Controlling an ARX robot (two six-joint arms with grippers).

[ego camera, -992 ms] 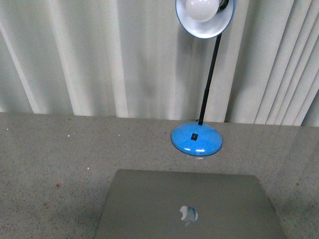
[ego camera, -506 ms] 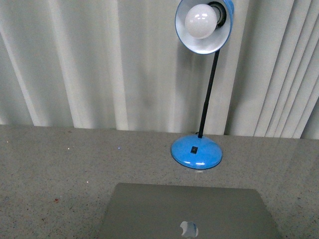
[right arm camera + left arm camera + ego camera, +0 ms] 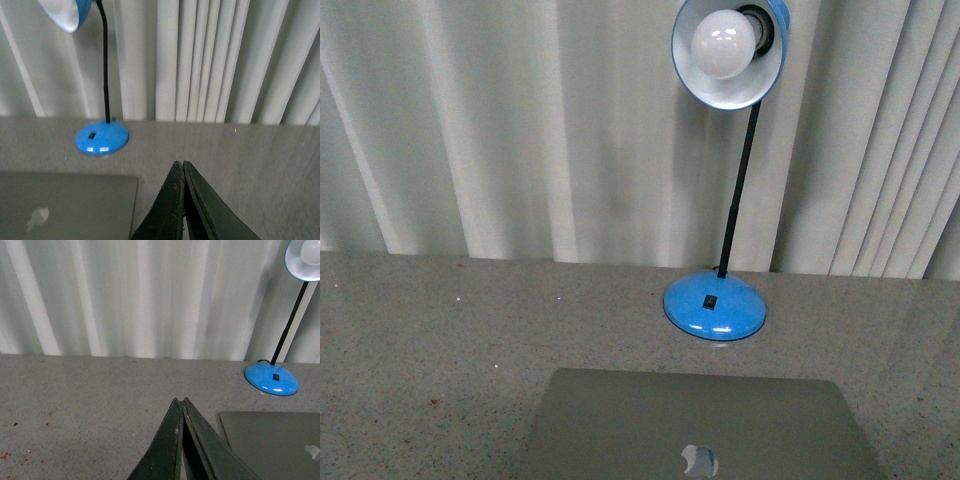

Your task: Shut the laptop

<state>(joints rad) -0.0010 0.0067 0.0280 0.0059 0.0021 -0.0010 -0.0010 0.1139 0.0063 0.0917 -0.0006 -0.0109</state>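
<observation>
The silver-grey laptop lies on the grey speckled table with its lid down flat and the apple logo facing up, at the near middle of the front view. It also shows in the left wrist view and in the right wrist view. My left gripper is shut and empty, above the table beside the laptop's left edge. My right gripper is shut and empty, above the table beside the laptop's right edge. Neither gripper touches the laptop. Neither arm shows in the front view.
A blue desk lamp stands on the table just behind the laptop, with a black stem and its shade and white bulb high up. White vertical blinds close off the back.
The front view has shifted slightly: the laptop sits lower in the frame and more of the lamp's shade shows than one second ago. Nothing differs from half a second ago.
</observation>
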